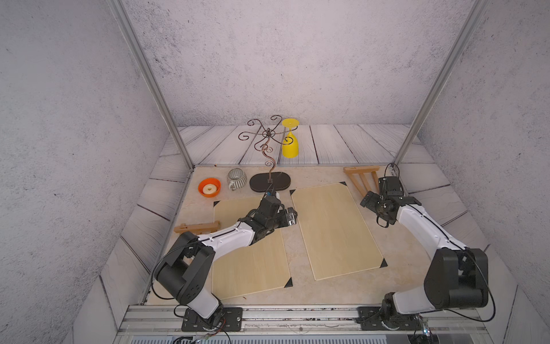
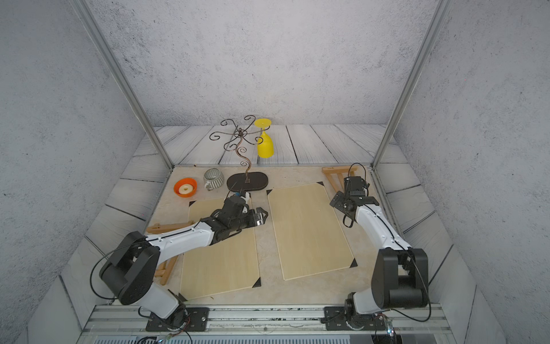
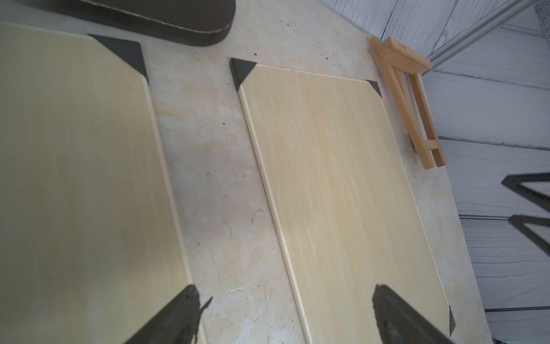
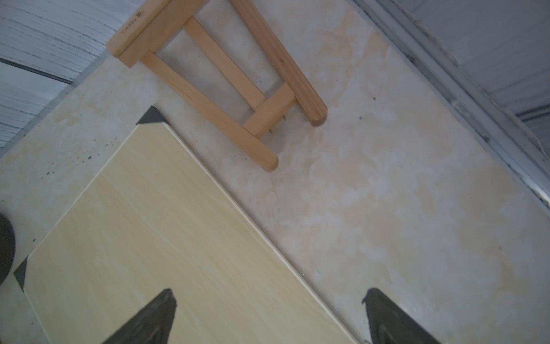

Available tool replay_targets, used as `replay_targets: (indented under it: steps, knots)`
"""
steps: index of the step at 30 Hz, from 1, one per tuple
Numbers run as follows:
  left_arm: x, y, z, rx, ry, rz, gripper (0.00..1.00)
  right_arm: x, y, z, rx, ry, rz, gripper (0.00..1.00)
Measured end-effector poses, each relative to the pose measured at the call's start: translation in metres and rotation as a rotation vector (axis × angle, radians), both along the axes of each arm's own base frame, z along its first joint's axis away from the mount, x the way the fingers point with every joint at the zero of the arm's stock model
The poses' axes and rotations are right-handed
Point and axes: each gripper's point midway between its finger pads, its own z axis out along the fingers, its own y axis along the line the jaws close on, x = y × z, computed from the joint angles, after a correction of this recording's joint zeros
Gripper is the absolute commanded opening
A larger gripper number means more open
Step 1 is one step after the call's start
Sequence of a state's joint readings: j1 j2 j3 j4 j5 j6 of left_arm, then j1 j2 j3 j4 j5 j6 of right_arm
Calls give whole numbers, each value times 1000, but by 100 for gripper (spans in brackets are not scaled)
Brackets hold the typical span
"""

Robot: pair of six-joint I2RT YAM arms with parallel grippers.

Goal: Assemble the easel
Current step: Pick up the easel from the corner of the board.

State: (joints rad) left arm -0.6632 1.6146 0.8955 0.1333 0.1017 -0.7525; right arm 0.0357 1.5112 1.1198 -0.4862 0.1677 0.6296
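Two folded wooden easel frames lie flat on the table. One easel is at the far right, and the other is at the left edge, partly under my left arm. Between them lie two pale boards with black corners, a left board and a right board. My left gripper hovers open over the gap between the boards, holding nothing. Near the right board's far right corner, just short of the right easel, my right gripper is open and empty.
Along the back stand an orange bowl holding a pale ring, a striped mug, and a curly metal stand on a dark oval base. A yellow goblet hangs upside down from the stand. Metal cage posts flank the table.
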Motion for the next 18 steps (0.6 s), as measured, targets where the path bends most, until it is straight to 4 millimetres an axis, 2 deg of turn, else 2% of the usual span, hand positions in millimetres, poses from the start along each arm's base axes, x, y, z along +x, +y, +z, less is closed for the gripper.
replay_targets:
  steps: [4, 9, 18]
  knots:
    - [5, -13, -15, 17, 23, -15, 92, 42, 1, -7, -56, 24, 84, 98]
    - [12, -22, -16, 19, 20, -22, 92, 92, 5, -16, -97, 58, 173, 94]
    - [21, -39, -25, 21, 28, -37, 92, 131, 5, -37, -148, 143, 250, 90]
